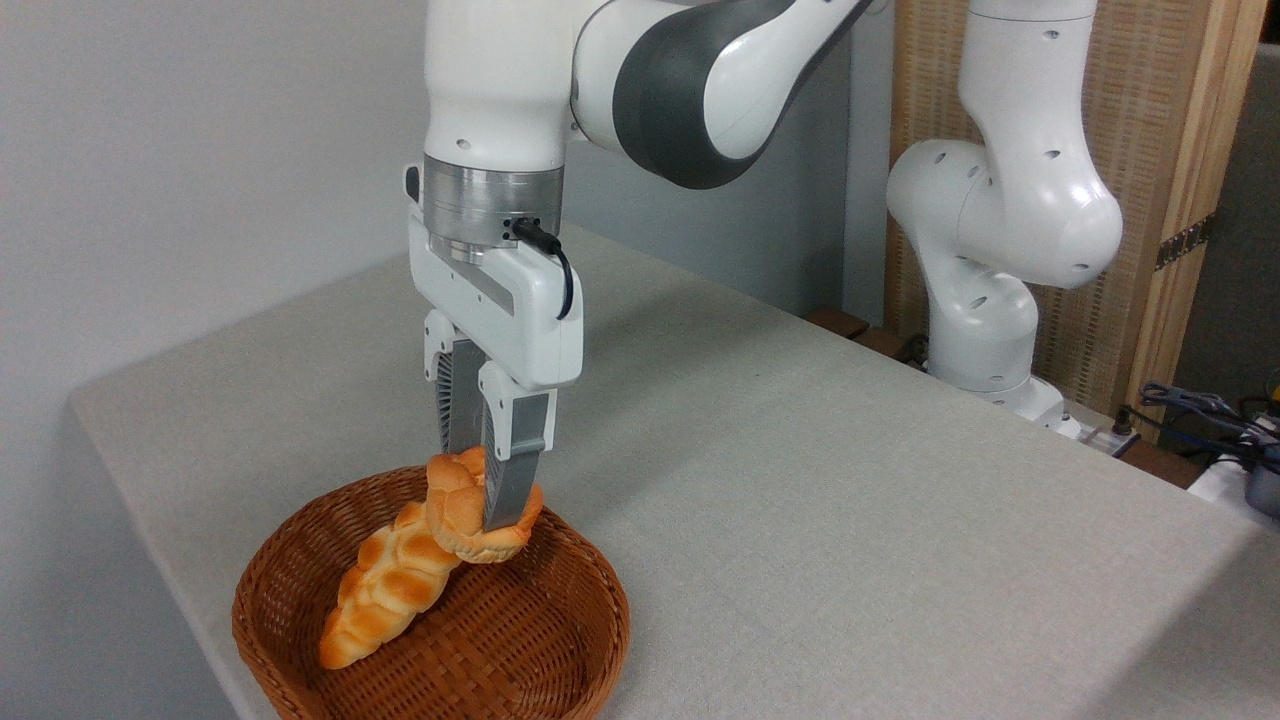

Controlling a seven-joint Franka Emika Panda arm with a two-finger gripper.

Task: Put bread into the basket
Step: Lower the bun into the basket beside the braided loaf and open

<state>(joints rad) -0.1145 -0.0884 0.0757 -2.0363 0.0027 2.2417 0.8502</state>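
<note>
Placement step: gripper (478, 505) pinching small round golden-orange knotted bun (462, 520), hung just above shallow round brown woven wicker basket (560, 640), beside long braided golden loaf (385, 590). Next, by judgement: release inside rim. Grey tabletop (850, 480) beneath.

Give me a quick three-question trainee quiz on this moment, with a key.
1. True or false: the fingers are shut on the small round golden-orange bun.
2. What already lies in the shallow round brown wicker basket?
A. a long braided golden loaf
B. a green apple
C. nothing
3. Fill in: the bun hangs over the basket's ___ part, far or near.

Key:
1. True; the bun is pinched between the fingers.
2. A; the long braided golden loaf lies in the basket, its upper end behind the bun.
3. Far; it hangs above the basket's far side, not yet released.
</note>
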